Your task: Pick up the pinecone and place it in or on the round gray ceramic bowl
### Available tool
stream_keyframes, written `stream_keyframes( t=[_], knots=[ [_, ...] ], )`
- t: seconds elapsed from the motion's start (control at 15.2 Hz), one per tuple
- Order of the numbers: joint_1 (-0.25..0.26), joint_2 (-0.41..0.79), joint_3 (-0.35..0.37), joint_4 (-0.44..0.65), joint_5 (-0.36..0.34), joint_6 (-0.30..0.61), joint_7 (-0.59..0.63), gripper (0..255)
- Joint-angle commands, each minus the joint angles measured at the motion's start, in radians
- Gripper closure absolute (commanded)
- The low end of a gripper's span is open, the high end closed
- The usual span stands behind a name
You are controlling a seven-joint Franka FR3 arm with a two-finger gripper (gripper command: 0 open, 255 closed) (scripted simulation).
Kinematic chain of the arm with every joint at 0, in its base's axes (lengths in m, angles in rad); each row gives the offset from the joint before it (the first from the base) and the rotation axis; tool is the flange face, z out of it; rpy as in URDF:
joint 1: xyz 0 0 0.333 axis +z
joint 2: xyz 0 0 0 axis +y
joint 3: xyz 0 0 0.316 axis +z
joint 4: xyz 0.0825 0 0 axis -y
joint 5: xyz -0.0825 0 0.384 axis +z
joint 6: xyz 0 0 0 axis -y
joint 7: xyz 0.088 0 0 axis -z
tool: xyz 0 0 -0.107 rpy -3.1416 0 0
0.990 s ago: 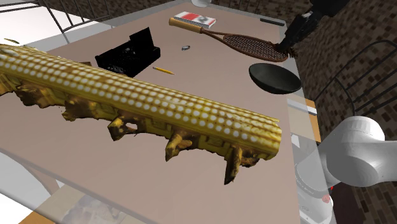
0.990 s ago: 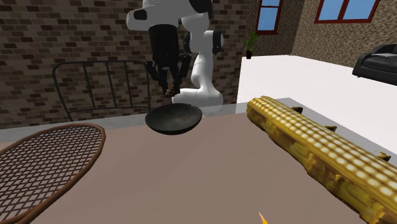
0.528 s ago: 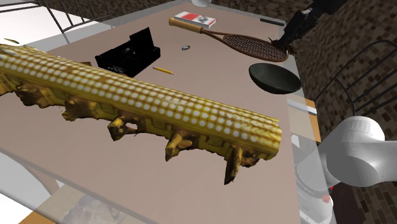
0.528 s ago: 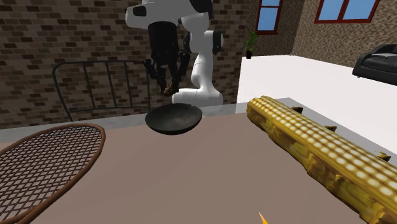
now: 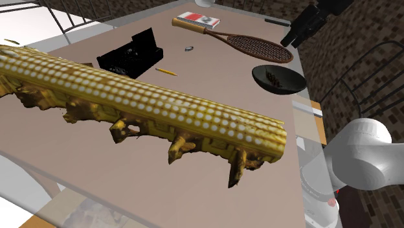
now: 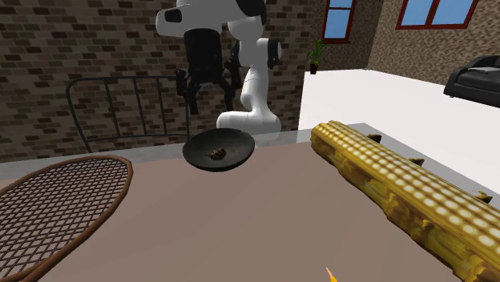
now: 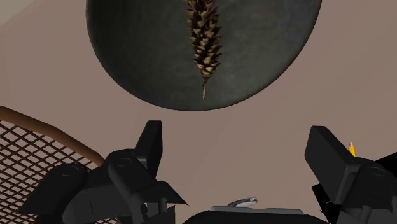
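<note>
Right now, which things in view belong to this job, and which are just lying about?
Job:
- pinecone, lying in the bowl
- dark round bowl
- gripper, open above the bowl

Lying about:
- huge corn cob
- racket
- black case
- pencil
- red-and-white box

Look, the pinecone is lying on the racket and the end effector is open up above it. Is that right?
Not quite. The pinecone lies inside the dark round bowl, not on the racket, which sits beside the bowl. The wrist view shows this plainly. The rest holds: the end effector is open up above it.
</note>
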Motion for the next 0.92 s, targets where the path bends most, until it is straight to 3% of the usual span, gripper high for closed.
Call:
stream_keyframes(
  t=[0.0, 0.07, 0.33, 0.86],
  knots=[
    [-0.018, -0.107, -0.001, -0.207, 0.001, 0.005, 0.002, 0],
    [-0.012, -0.078, -0.004, -0.186, 0.005, 0.016, 0.002, 0],
    [-0.012, -0.058, -0.015, -0.048, -0.003, -0.104, 0.003, 0],
    [-0.012, -0.058, -0.015, -0.048, -0.003, -0.104, 0.003, 0]
  ],
)
